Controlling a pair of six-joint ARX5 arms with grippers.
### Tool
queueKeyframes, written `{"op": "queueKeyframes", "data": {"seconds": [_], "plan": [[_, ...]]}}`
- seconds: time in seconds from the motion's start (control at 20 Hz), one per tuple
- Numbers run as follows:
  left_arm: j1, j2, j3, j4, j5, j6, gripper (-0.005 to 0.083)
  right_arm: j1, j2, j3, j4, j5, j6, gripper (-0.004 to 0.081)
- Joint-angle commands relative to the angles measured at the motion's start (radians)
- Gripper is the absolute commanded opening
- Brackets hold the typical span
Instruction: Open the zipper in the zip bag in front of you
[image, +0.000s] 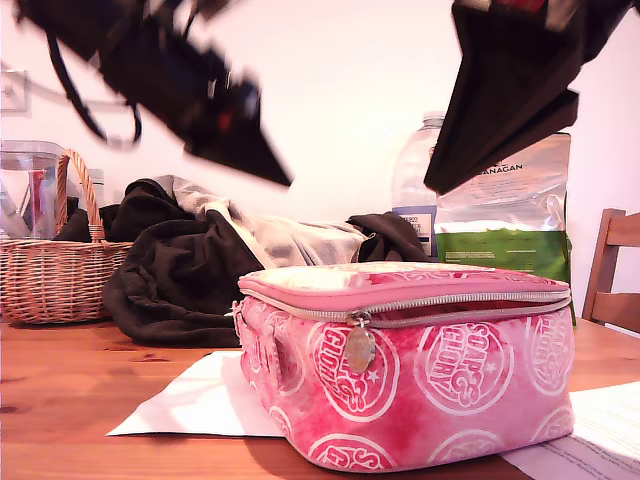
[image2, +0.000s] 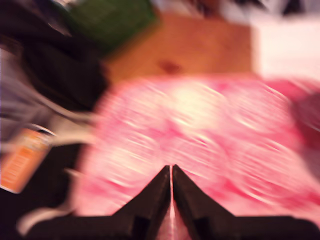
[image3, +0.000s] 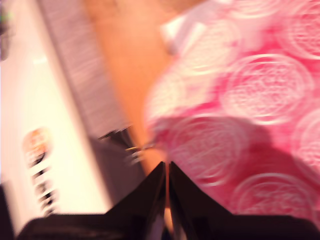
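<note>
- The wooden counter (image: 70, 400) carries every item listed below.
- Two dark arms hang above the counter. One arm (image: 200, 90) is at the exterior view's upper left and motion-blurred. The other arm (image: 510, 90) is at the exterior view's upper right. Neither touches anything on the counter.
- The pile of dark and grey clothing (image: 180, 270) lies behind the zip bag.
- The zip bag (image: 410, 380) sits at the front of the counter, right of centre in the exterior view, top panel up. One end rests on a white paper sheet (image: 200, 400).
- The wicker basket (image: 55, 275) stands at the exterior view's left.
- The silver-green foil pouch (image: 505, 220) stands upright behind the bag.
- My first hand (image2: 171, 167) has its fingers pressed together, pinching nothing, above the bag's pink top.
- My second hand (image3: 166, 164) is likewise pressed together and empty, over the bag's edge.
- The zipper (image: 450, 300) is open along the front, right of the pull, just below the top panel.
- The zipper pull (image: 360, 345) hangs down the front face.
</note>
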Motion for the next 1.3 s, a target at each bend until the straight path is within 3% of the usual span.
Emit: {"op": "queueKeyframes", "data": {"seconds": [0.0, 0.1, 0.35, 0.55, 0.75, 0.95, 1.25], "plan": [[0.000, 0.064, -0.008, 0.064, 0.012, 0.031, -0.0020, 0.002, 0.013, -0.013, 0.030, 0.034, 0.042, -0.0013], [0.023, 0.114, 0.003, 0.122, 0.026, 0.039, -0.0021, 0.001, 0.027, -0.014, 0.056, 0.068, 0.105, -0.0013], [0.086, 0.209, 0.083, 0.100, 0.048, 0.039, -0.0021, -0.003, 0.077, -0.035, 0.060, 0.171, 0.175, -0.0013], [0.100, 0.235, 0.113, -0.027, 0.079, 0.039, -0.0021, -0.031, 0.142, -0.064, 0.062, 0.198, 0.161, -0.0013], [0.082, 0.284, 0.113, -0.055, 0.137, 0.039, -0.0021, -0.045, 0.186, -0.066, 0.070, 0.202, 0.129, -0.0013], [0.064, 0.332, 0.113, -0.087, 0.069, 0.039, -0.0021, -0.045, 0.187, -0.066, 0.055, 0.203, 0.101, -0.0013], [0.064, 0.341, 0.113, -0.264, 0.036, 0.039, -0.0021, -0.091, 0.187, -0.066, 0.056, 0.260, 0.058, -0.0013]]}}
